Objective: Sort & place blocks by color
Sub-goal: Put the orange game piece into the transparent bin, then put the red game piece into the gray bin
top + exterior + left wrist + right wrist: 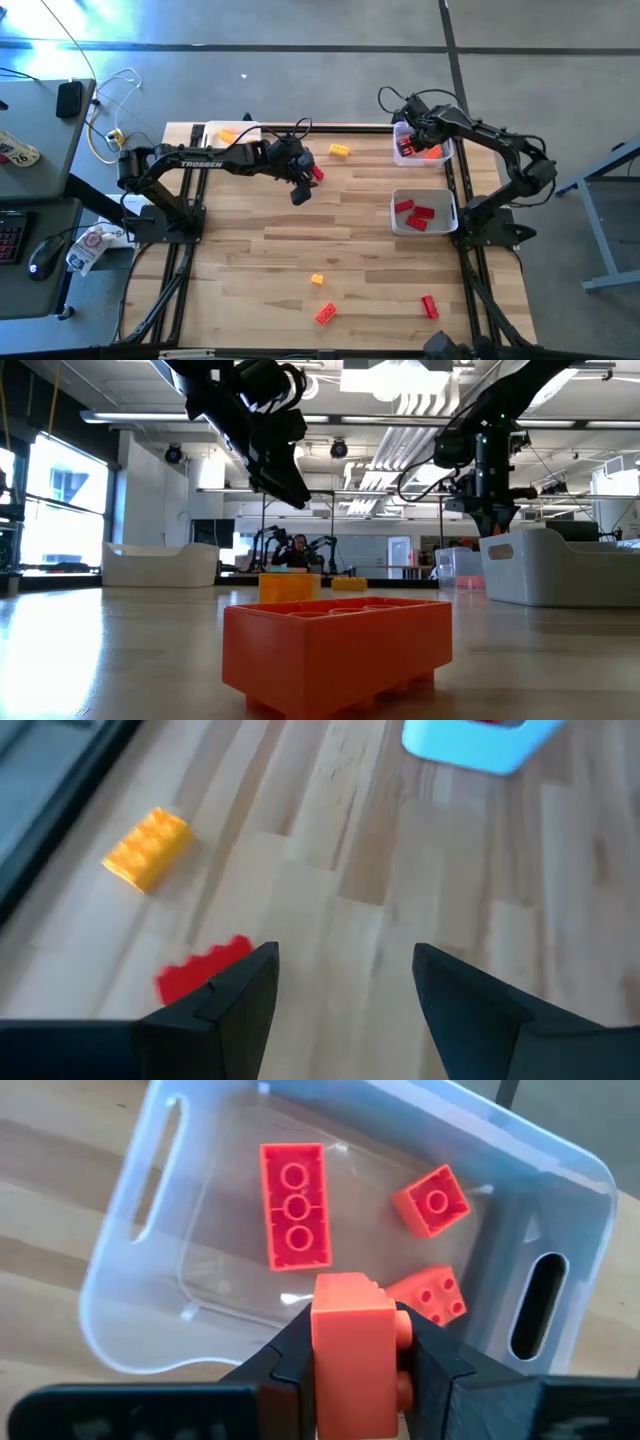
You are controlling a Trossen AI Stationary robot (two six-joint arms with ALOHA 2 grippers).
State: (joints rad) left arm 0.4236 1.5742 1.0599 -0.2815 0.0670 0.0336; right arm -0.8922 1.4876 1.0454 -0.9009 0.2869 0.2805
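Orange block point(352, 1352) sits pinched between right gripper point(355, 1365) fingers, above clear tray point(120, 1300) holding three orange-red blocks; left gripper point(340, 985) hangs half open, empty, over table point(250, 250) beside red block point(200, 972); yellow block point(148, 848) nearby.

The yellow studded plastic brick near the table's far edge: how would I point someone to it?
Start at the far edge of the wooden table, between the two arms. The yellow studded plastic brick lies alone there, just beyond the left gripper; the nearby small red brick differs by colour.
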